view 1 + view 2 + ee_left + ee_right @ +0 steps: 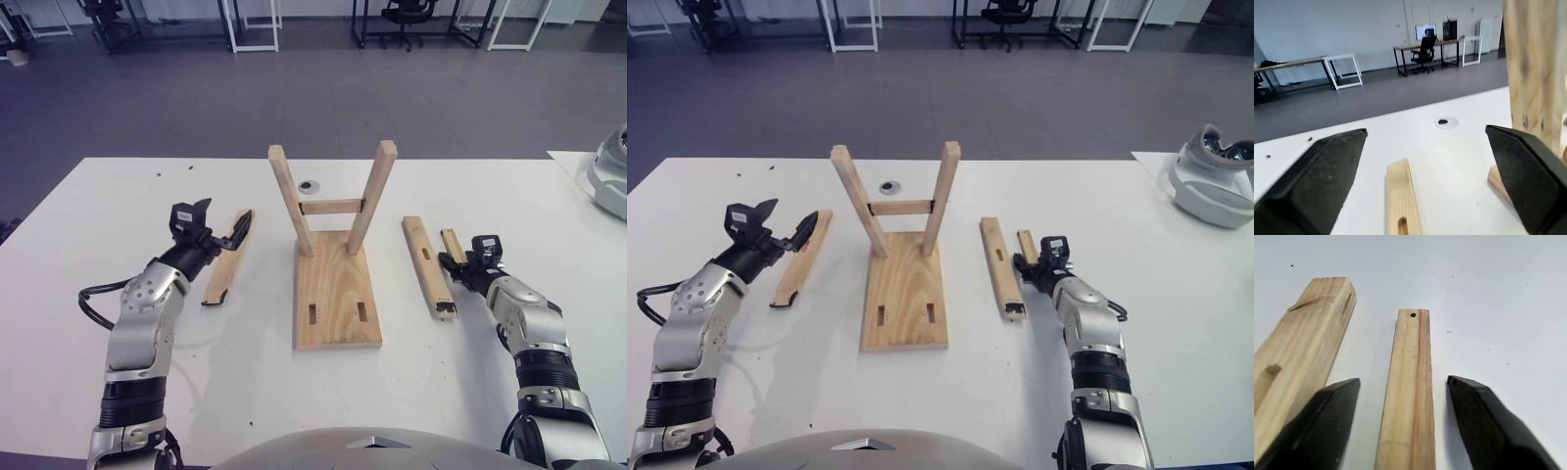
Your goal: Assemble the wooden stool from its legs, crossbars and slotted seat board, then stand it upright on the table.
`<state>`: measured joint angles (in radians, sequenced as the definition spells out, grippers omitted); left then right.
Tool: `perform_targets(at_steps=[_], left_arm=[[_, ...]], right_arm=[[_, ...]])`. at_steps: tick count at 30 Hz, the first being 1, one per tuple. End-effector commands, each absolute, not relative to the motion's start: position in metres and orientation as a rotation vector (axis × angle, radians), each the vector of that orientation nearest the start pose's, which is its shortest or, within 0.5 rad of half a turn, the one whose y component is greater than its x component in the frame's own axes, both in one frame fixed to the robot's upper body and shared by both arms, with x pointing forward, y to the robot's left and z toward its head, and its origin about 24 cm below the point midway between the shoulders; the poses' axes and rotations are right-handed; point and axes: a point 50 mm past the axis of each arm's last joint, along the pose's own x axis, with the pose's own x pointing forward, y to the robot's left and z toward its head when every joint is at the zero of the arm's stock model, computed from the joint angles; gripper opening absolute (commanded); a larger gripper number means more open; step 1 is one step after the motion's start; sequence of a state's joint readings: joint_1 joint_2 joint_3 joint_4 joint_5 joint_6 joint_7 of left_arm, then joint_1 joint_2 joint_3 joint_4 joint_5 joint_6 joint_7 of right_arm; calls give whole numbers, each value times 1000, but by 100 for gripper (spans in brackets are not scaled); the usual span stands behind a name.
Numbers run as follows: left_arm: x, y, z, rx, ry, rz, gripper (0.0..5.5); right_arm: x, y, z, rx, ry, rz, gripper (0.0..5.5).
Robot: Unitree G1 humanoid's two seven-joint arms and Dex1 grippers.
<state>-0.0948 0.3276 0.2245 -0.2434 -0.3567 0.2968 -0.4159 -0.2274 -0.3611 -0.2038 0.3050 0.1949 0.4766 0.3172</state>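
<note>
Straddling a crossbar (1408,382) pointing away from the robot, the right gripper (1403,381) is spread; left gripper (1426,131) too.

Four legs (291,199), two crossbars (331,207), one seat board (336,299), one headset (1213,174).

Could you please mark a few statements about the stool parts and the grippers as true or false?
1. Two upright legs stand in the seat board, joined by a fitted crossbar. True.
2. All four legs are already fitted. False: the near slots are empty.
3. The right gripper is open, its fingers either side of a loose crossbar lying on the table. True.
4. The other gripper is clamped shut on a leg. False: the left gripper is open, and the loose leg lies on the table.
</note>
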Motion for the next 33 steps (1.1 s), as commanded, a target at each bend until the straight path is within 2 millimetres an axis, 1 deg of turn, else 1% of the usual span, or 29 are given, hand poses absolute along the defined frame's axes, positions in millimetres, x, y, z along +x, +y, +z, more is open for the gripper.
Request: perform_targets(at_steps=[1, 3, 5, 6, 7, 8, 9, 10, 11, 12, 13, 14, 15, 16, 17, 19, 21, 23, 26, 28, 29, 30, 33], left_arm=[[265, 204, 168, -118, -303, -381, 447], [267, 199, 182, -140, -347, -402, 447], [272, 194, 201, -165, -408, -416, 447], [275, 191, 211, -180, -434, -429, 447], [276, 187, 219, -204, -455, -447, 447], [278, 183, 227, -257, -471, -477, 447], [279, 178, 235, -336, -481, -519, 447], [280, 171, 242, -402, -485, -577, 447], [281, 166, 248, -448, -484, -627, 447], [283, 159, 253, -485, -482, -674, 447], [283, 153, 258, -517, -483, -717, 447], [283, 148, 261, -551, -484, -752, 447], [283, 143, 265, -589, -487, -789, 447], [282, 137, 267, -623, -487, -826, 447], [280, 132, 269, -645, -484, -864, 429], [275, 125, 270, -690, -472, -918, 396], [275, 125, 267, -743, -448, -924, 346], [275, 124, 264, -768, -426, -917, 309], [273, 121, 264, -777, -416, -932, 253], [272, 121, 265, -783, -414, -939, 226], [271, 120, 264, -786, -410, -943, 203], [271, 119, 264, -788, -405, -947, 192], [270, 119, 262, -795, -398, -944, 139]], right_arm=[[272, -257, 9, 21, 551, 56, 247], [271, -257, 8, -4, 549, 53, 207], [276, -260, 18, -90, 461, 33, 158], [283, -262, 32, -140, 378, 13, 137], [293, -263, 53, -197, 271, 0, 130], [304, -254, 85, -250, 119, 31, 130], [313, -235, 123, -306, -60, 99, 130], [316, -208, 161, -356, -247, 199, 130], [313, -184, 189, -383, -385, 285, 130], [306, -158, 212, -401, -510, 386, 130], [298, -135, 229, -409, -604, 479, 130], [290, -117, 239, -420, -671, 558, 130], [283, -100, 246, -445, -728, 638, 130], [278, -87, 249, -464, -764, 699, 130], [273, -77, 249, -482, -793, 748, 130], [268, -69, 249, -477, -823, 795, 130], [267, -68, 250, -469, -836, 799, 130], [267, -68, 250, -474, -838, 799, 130], [268, -68, 247, -495, -831, 791, 130], [268, -68, 247, -495, -831, 787, 130], [268, -68, 247, -493, -833, 786, 130], [268, -68, 247, -491, -834, 786, 130], [267, -68, 248, -489, -838, 790, 130]])
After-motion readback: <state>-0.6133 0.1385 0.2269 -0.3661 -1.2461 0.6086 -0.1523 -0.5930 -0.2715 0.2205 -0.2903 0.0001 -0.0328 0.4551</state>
